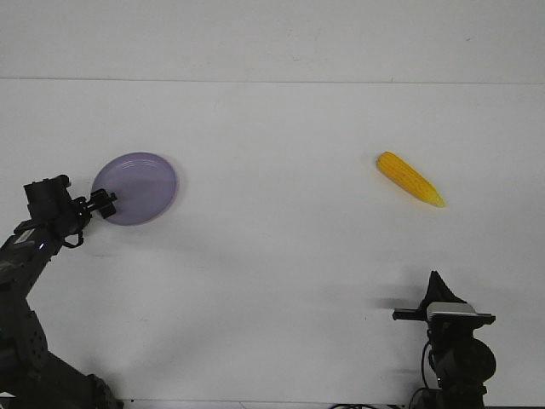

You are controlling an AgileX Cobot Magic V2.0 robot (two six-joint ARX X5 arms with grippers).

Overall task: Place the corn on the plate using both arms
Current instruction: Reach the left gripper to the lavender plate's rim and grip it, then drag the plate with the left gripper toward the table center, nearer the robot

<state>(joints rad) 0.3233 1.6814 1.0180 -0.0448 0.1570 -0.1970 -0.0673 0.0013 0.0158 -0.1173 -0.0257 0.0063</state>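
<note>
At frame left: left gripper (109, 203) still open at plate (134, 187) rim, shallow bite may slip | lower right: right gripper (436, 281) state indeterminate, corn (410, 179) may roll.

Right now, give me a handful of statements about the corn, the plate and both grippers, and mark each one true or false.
1. The corn lies on the plate. False: it lies on the bare table, far to the right of the plate.
2. The left gripper is at the plate's near-left rim. True.
3. The right gripper is closed on the corn. False: it is well short of the corn, nearer the camera, holding nothing.
4. The plate has nothing on it. True.
5. The corn's pale tip points toward the plate. False: the tip points right, away from it.
</note>
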